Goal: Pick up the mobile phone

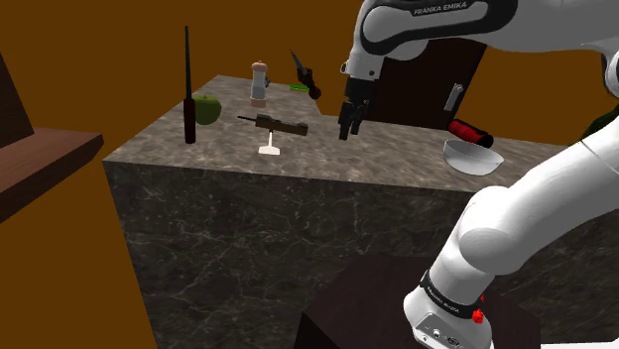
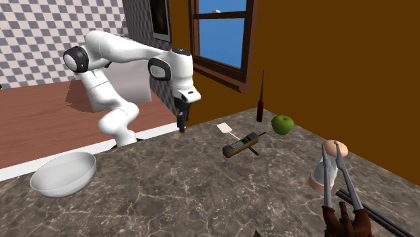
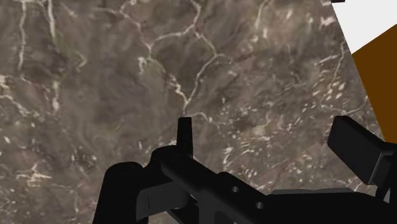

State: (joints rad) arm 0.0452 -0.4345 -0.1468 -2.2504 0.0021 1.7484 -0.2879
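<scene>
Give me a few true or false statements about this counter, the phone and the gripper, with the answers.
1. The black gripper is clasping the brown bar-shaped mobile phone. False: it hangs over bare counter, apart from the phone.
2. A green apple sits on the dark veined stone counter, close beside a tall thin black rod. True.
3. The white bowl lies upside down. False: its opening faces up.
4. A wood-framed window showing blue sky is set in the brown wall behind the counter. True.
</scene>
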